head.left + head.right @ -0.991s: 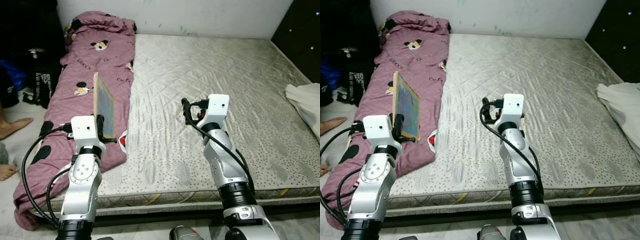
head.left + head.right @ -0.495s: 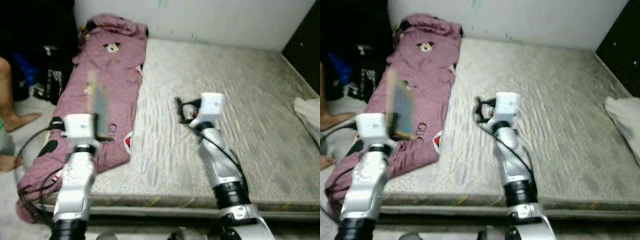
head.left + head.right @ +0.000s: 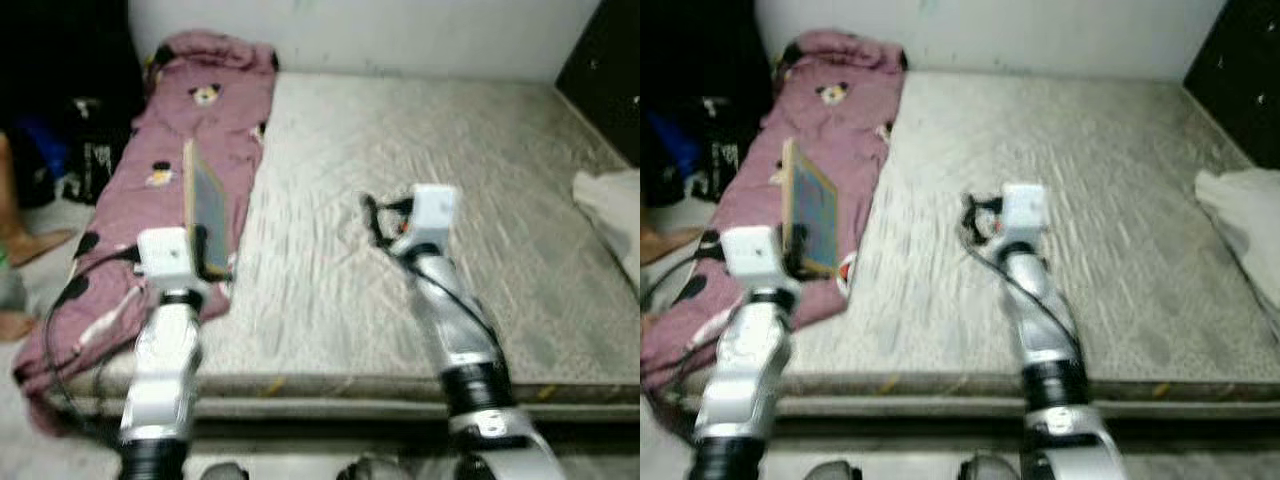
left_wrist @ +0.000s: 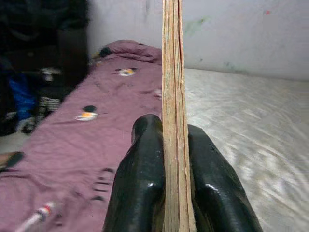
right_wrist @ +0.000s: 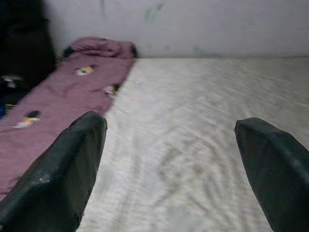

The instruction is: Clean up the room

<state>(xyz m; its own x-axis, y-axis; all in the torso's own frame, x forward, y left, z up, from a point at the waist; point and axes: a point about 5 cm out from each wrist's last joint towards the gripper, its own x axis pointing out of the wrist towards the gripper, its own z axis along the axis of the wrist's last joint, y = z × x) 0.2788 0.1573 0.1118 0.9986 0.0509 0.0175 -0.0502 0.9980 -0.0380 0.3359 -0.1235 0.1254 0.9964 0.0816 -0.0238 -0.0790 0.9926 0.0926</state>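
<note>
The flat wooden-edged board [image 3: 205, 205] is clamped edge-on between the two fingers [image 4: 140, 183] of my left gripper [image 4: 175, 179], standing upright above the near left side of the mattress [image 3: 420, 130], over the edge of the pink blanket [image 3: 190, 120]. My right gripper [image 5: 169, 169] is held out over the bare middle of the mattress, its fingers spread wide with nothing between them. A white cloth [image 3: 612, 205] lies at the mattress's right edge; a person's foot [image 3: 35, 245] rests on the floor beside the blanket.

Step in hand, as I judge it: carrying the board off the bed. The head views are blurred — likely I am walking. The next move calls for a firm grip, the board kept upright, and a proper place to set it; none is visible yet.
</note>
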